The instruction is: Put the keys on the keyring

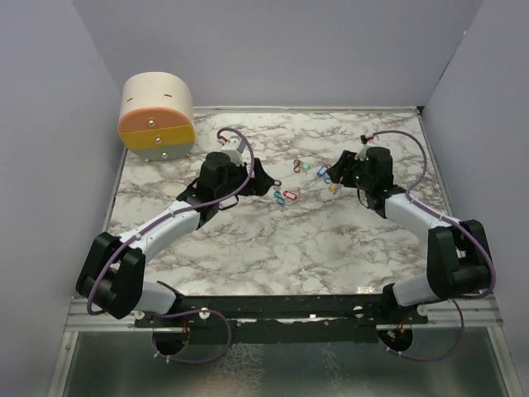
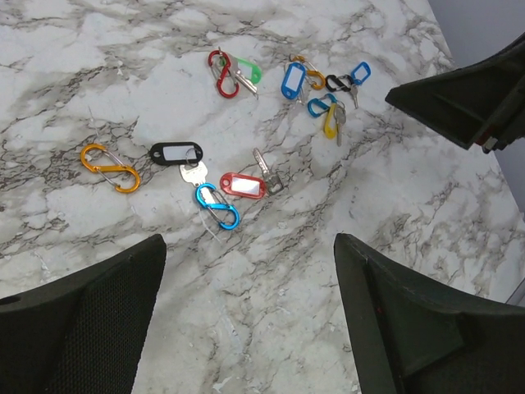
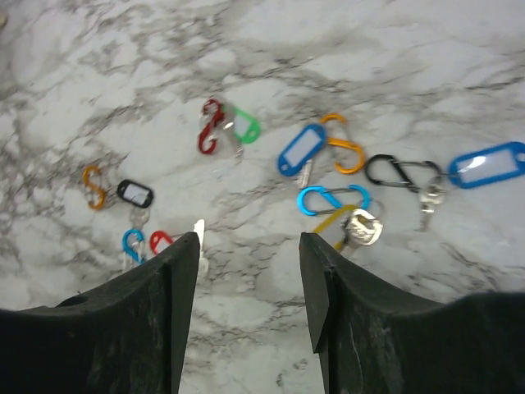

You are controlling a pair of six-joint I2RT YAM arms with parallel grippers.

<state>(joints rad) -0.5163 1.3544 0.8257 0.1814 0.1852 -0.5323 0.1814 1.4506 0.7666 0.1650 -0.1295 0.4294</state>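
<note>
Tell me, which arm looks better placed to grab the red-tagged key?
Probably left: the left gripper, open, is centred on the red-tagged key; the right gripper sits nearer the yellow-tagged key.

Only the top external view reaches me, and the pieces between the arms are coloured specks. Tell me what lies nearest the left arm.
Observer: The left wrist view shows a red tag with a metal key at its end, lying beside a blue carabiner.
Operator: Report the left fingers.
Observer: The left fingers stand wide apart with nothing between them.
Operator: Now the right fingers.
Observer: In the right wrist view the right fingers are apart as well, and they hold nothing.
</note>
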